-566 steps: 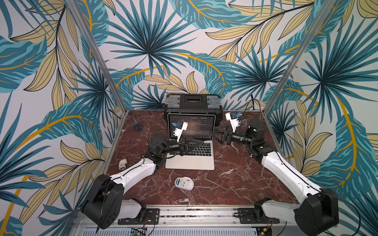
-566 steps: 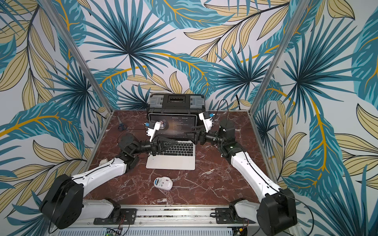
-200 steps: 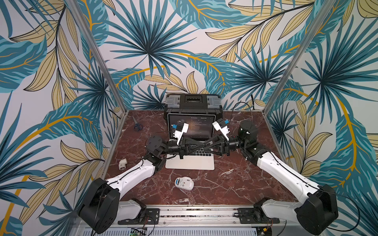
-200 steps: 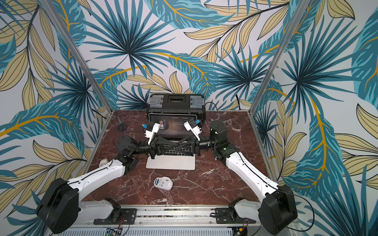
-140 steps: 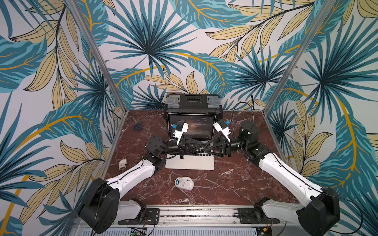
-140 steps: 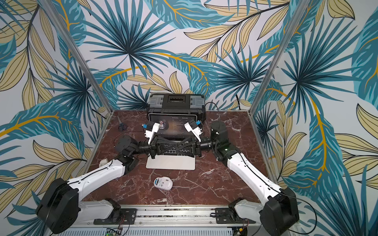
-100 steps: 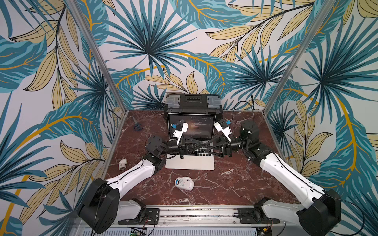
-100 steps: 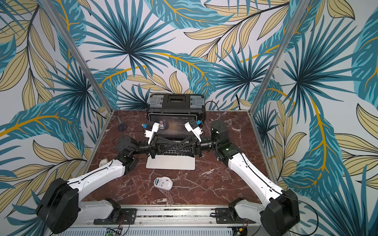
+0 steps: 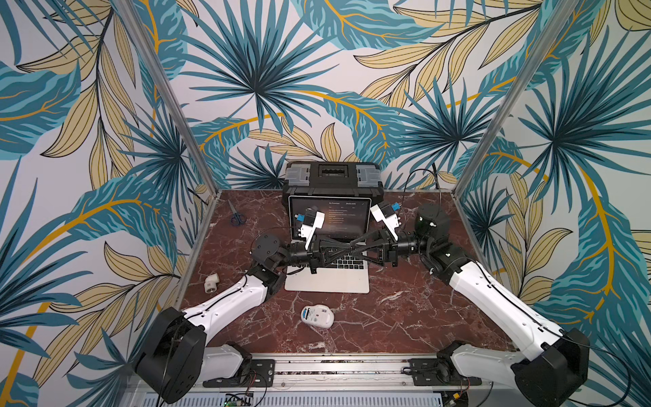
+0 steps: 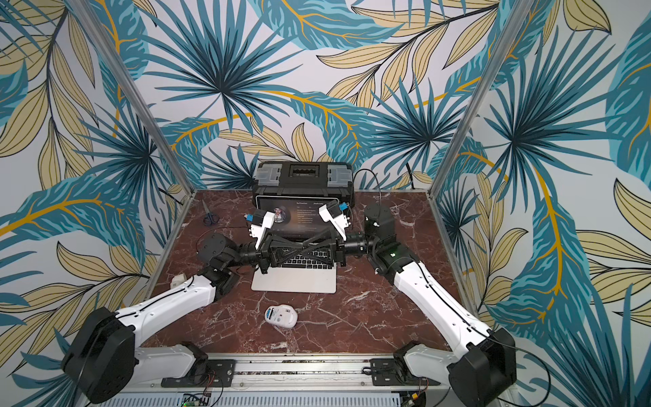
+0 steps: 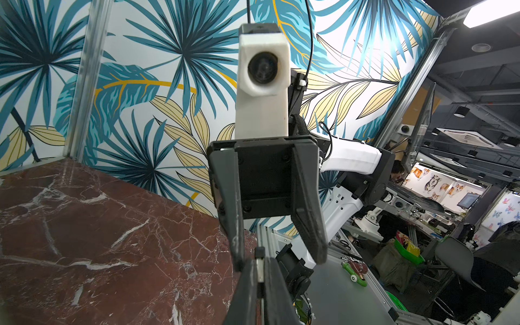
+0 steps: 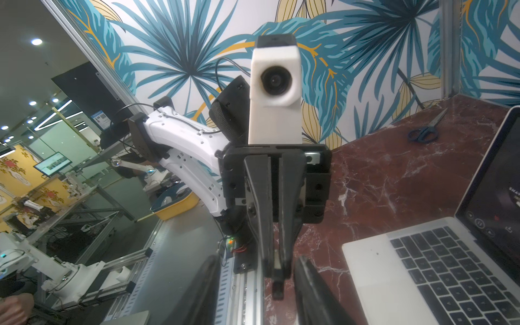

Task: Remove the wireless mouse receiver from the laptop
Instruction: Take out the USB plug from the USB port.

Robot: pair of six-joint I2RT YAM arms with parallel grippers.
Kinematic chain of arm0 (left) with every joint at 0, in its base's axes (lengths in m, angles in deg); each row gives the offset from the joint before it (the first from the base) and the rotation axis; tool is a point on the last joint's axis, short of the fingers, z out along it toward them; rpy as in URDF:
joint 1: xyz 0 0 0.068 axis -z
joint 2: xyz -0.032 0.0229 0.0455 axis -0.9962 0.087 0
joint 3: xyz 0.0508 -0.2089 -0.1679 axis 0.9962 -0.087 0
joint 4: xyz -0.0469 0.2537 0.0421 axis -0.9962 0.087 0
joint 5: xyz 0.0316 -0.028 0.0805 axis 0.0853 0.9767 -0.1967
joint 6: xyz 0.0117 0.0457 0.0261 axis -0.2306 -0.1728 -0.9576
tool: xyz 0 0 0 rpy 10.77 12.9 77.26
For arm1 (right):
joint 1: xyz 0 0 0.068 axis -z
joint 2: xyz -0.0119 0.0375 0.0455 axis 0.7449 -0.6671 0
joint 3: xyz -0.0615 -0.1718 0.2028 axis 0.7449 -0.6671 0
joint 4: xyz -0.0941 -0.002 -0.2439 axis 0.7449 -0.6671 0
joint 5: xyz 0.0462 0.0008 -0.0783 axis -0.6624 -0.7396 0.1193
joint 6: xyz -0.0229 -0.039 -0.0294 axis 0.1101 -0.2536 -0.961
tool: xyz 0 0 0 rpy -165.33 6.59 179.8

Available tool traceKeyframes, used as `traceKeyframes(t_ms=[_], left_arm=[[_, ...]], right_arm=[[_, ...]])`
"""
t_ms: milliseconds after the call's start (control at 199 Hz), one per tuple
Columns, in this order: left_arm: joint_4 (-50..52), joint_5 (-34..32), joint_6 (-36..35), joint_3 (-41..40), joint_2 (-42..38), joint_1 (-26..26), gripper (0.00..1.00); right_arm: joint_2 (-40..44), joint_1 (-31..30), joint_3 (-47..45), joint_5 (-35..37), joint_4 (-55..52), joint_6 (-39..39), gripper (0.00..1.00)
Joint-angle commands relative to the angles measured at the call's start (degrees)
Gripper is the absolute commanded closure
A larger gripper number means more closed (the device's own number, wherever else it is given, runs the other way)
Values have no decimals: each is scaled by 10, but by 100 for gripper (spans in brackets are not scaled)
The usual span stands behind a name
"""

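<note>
L arm [image 9: 229, 306] & R arm [image 9: 493, 303] reach inward, meeting tip-to-tip mid-frame. L gripper [image 12: 277, 267] pinched tight; R gripper [image 11: 278, 260] jaws apart, straddling L's tip.

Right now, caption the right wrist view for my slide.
Left gripper holds the receiver out to the open right gripper, beside the laptop.

laptop [image 9: 327, 282]: matt metal | table [image 9: 405, 324]: glossy marble | toolbox [image 9: 331, 188]: matt plastic

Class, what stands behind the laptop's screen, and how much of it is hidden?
A black toolbox stands behind the laptop; its lid and latches show, the screen covers its lower front.
</note>
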Motion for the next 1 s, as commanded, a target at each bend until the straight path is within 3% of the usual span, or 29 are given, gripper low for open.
traceKeyframes(t_ms=[0,231,432,624,764,880,996], left_arm=[[5,3,-9,14,-13,3,100],[9,2,-13,15,-16,3,100],[10,2,-15,15,-17,3,100],[9,3,-14,12,-18,3,100],[0,2,-12,9,-19,4,100],[-1,2,-11,8,-18,3,100],[-2,3,-9,8,-19,3,100]], right_arm=[[-10,0,13,-1,-15,-13,58],[-14,0,18,-12,-69,-45,52],[-17,0,20,-16,-65,-45,62],[-13,1,19,-14,-61,-43,64],[-4,7,18,-8,-65,-42,52],[1,11,17,-16,-68,-42,64],[-2,12,17,-18,-70,-42,66]])
